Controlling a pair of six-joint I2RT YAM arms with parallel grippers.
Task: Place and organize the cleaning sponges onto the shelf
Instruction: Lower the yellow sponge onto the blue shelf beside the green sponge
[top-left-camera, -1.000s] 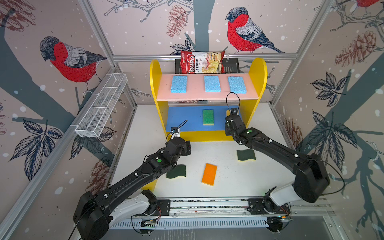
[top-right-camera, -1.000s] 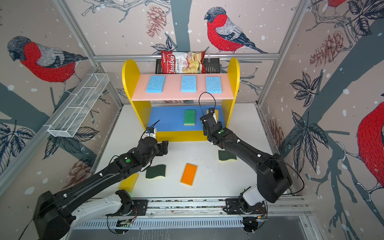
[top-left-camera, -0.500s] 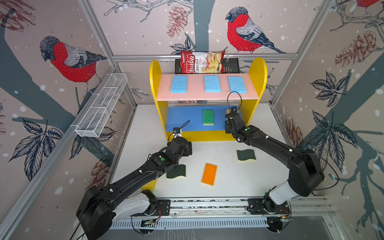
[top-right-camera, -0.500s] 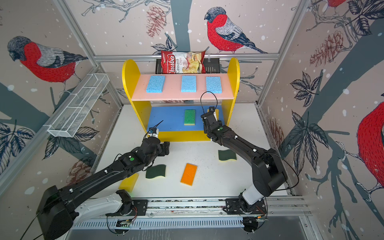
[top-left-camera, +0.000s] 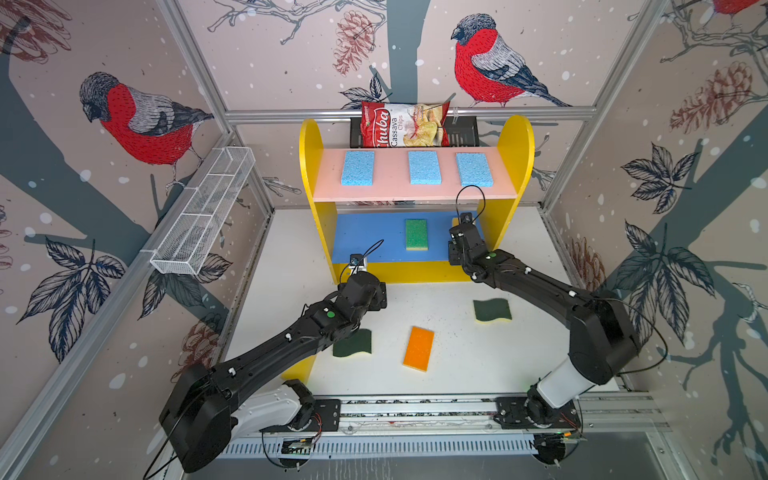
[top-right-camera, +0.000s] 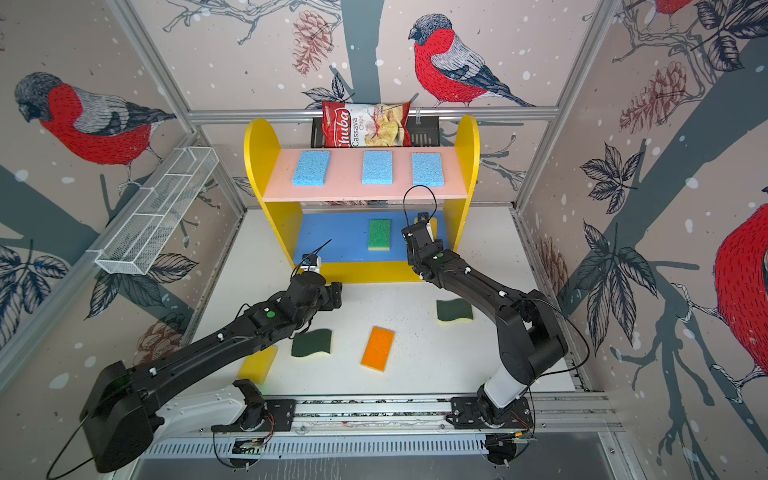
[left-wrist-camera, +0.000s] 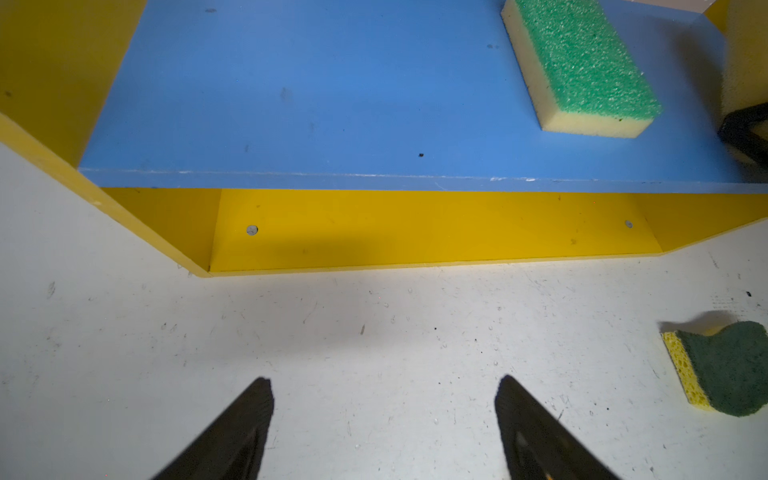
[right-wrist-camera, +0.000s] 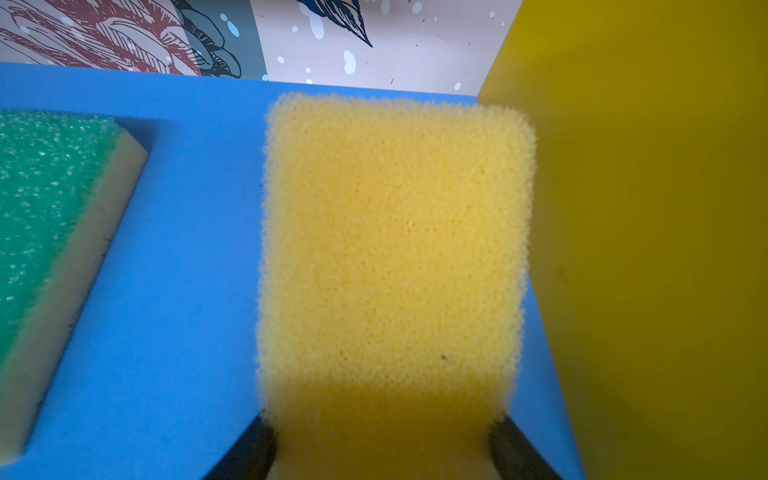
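Right claw (right-wrist-camera: 382, 422) grips a porous yellow sponge (right-wrist-camera: 390, 249) over blue board (right-wrist-camera: 174, 291)

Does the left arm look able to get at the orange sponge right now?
Probably yes: the left gripper is open and empty, and the orange sponge lies alone on bare table, nothing over it.

Left arm (top-left-camera: 266, 357): we see matte black links, white tags (top-left-camera: 287, 335) and a green dot (top-left-camera: 331, 314).
Right arm (top-left-camera: 540, 286): black likewise; nearest the rail (top-left-camera: 415, 405), a white link (top-left-camera: 561, 382).
Cables (top-left-camera: 470, 186): thin black loops, farthest from the rail.
Left gripper (left-wrist-camera: 384, 380): black tapered fingers (left-wrist-camera: 241, 419).
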